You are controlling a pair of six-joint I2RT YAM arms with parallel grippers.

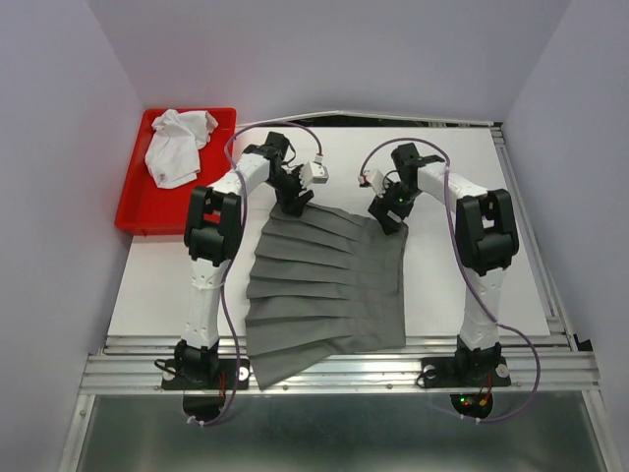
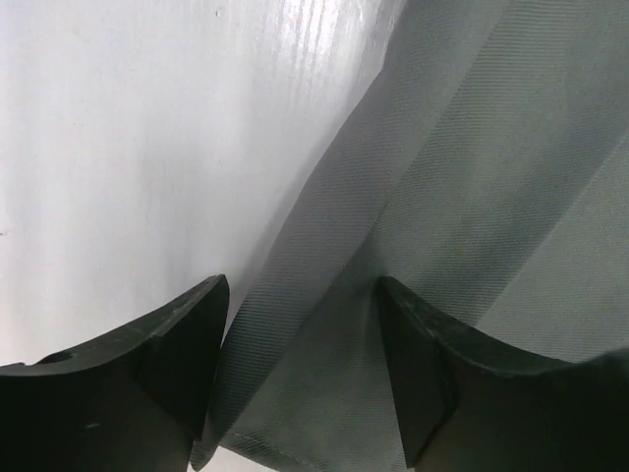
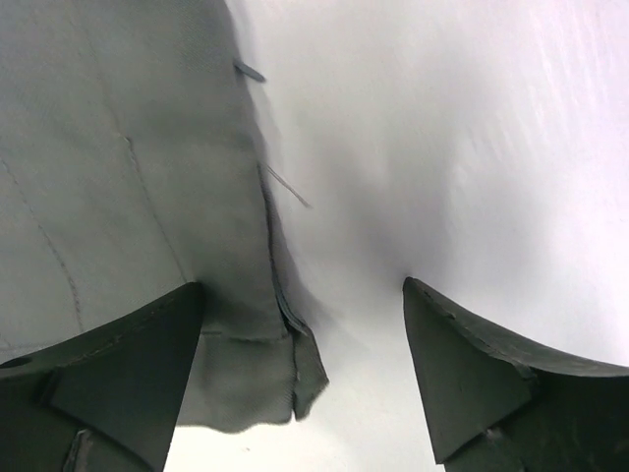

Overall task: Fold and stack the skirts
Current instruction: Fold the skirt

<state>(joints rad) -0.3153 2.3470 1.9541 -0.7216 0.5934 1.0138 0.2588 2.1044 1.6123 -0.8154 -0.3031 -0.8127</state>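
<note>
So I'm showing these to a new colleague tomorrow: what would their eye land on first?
The grey skirt comes first. It is fanned out flat in the middle, with the left gripper and right gripper both open, one at each of its far corners. Next is the red tray at the far left, with the white skirt crumpled inside it.

The right hand (image 3: 303, 295) is shown with its two dark fingers (image 3: 118, 383) spread wide apart, and nothing is clamped between them. A corner of the dark grey skirt (image 3: 128, 147) is seen lying on the white bench (image 3: 462, 128), its stitched, frayed tip reaching into the gap beside one finger, while the other finger is held over bare bench. Loose threads are seen along the cloth's edge.
</note>
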